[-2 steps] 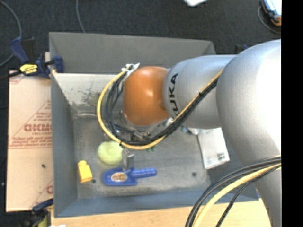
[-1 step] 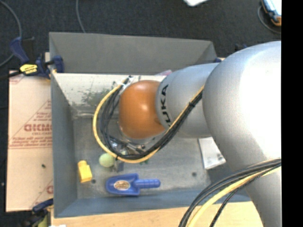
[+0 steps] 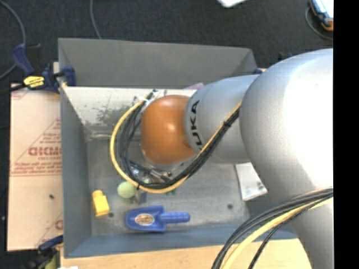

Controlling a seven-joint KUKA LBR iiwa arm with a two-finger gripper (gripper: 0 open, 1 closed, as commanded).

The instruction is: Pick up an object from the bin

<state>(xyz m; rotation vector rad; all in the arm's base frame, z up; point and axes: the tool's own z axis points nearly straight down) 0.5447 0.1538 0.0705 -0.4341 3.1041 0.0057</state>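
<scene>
- My end effector point(image 3: 147, 177) hangs low over the left-middle of the bin point(image 3: 157, 66). It sits under my orange cover point(image 3: 164, 129) and looped cables point(image 3: 119, 144).
- I cannot tell whether it is spread or pressed together, because the cover hides that. I see nothing pinched in it.
- The closest thing is a pale green ball point(image 3: 126, 190) on the bin floor, just beside the end effector, to its left and a little nearer. I cannot tell whether the two touch.
- A yellow block point(image 3: 101, 202) lies left of the ball, close to the left wall, with its long axis roughly near to far.
- A blue flat tool point(image 3: 157, 219) lies along the near wall, on the near side of the end effector. Its long axis runs left to right, with the broad oval end on the left and the handle pointing right.
- A white card point(image 3: 249, 184) lies well apart, on the right.
- I judge the ball the likeliest pick, needing only a short shift left and near. Being round, it needs no alignment, but it may roll away.
- For the blue tool, the grip would have to close across the handle, along the near-far line.
</scene>
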